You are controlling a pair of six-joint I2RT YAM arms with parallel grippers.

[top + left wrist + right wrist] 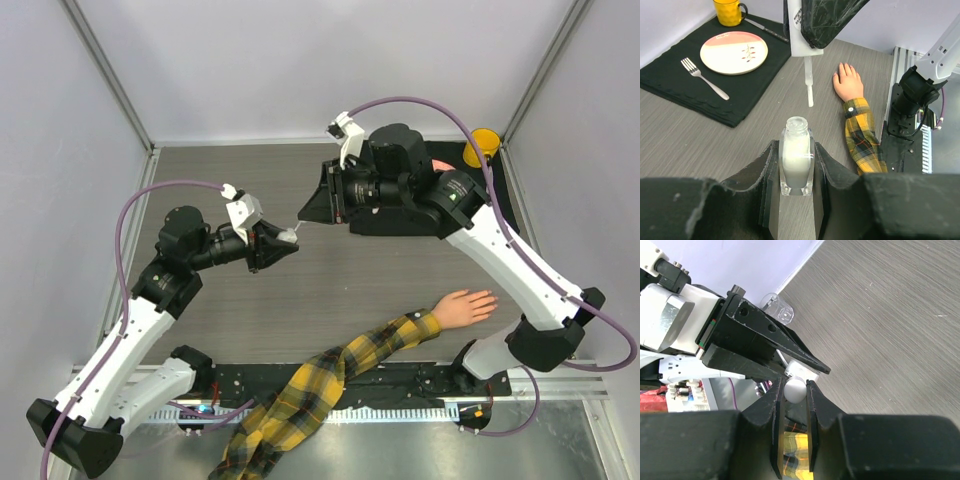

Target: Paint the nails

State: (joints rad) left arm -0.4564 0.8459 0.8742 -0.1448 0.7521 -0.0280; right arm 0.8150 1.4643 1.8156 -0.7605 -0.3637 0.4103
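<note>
Nails (pixel 843 66): at the fingertips of the mannequin hand (pixel 465 306); too small to tell their surface or colour.
Mannequin hand: peach-coloured, lying palm down on the table (pixel 400 270), near the right arm's base and well apart from both grippers.
Sleeve (pixel 330 385): yellow-and-black plaid, running from the wrist to the table's near edge.
Bottle (pixel 796 160): small, clear and square-sided, upright with an open neck, and raised off the table. It holds a milky white liquid that fills most of the body.
Left gripper (pixel 796 150): fingers clamped on the bottle's two side faces.
Cap (pixel 794 389): white, with a pale applicator stem (pixel 809 80) pointing down.
Stem tip: above the bottle's mouth and apart from it.
Right gripper (pixel 792 390): fingers pinched on the cap, close beside the left gripper over mid-table.
Placemat (pixel 700 95): black, at the far right corner of the table.
Plate (pixel 734 52): pink and cream with a leaf motif, resting on the placemat.
Fork (pixel 702 77): beside the plate, on the placemat.
Knife (pixel 766 30): on the plate's other side, on the placemat.
Mug (pixel 729 11): yellow, on the placemat beyond the plate; contents cannot be told.
</note>
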